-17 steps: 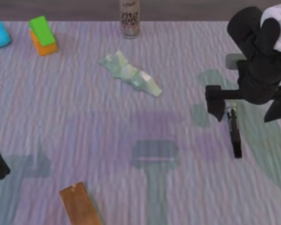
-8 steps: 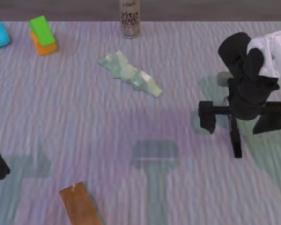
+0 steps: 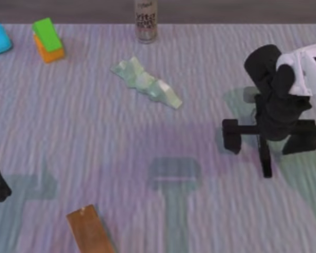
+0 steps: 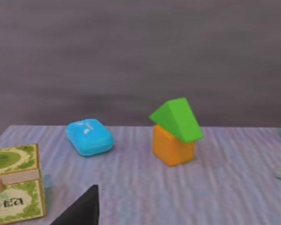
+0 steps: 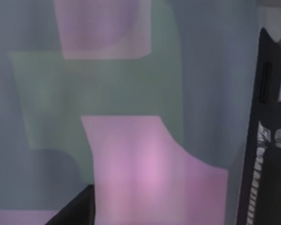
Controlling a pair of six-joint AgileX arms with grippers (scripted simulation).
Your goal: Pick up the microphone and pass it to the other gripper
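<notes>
Your right gripper [image 3: 272,136] hangs mid-right, fingers spread wide (nothing held) astride the slim black-handled microphone [image 3: 265,158]; left arm parked lower left.

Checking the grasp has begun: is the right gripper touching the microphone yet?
Cannot tell. In the top view the right gripper straddles the microphone, its fingers spread wide, but the arm hides any gap.

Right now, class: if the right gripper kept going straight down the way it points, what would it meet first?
Most likely the microphone. The right gripper hangs open above it, a finger on either side of the black handle. How far above the table it sits is unclear.
</notes>
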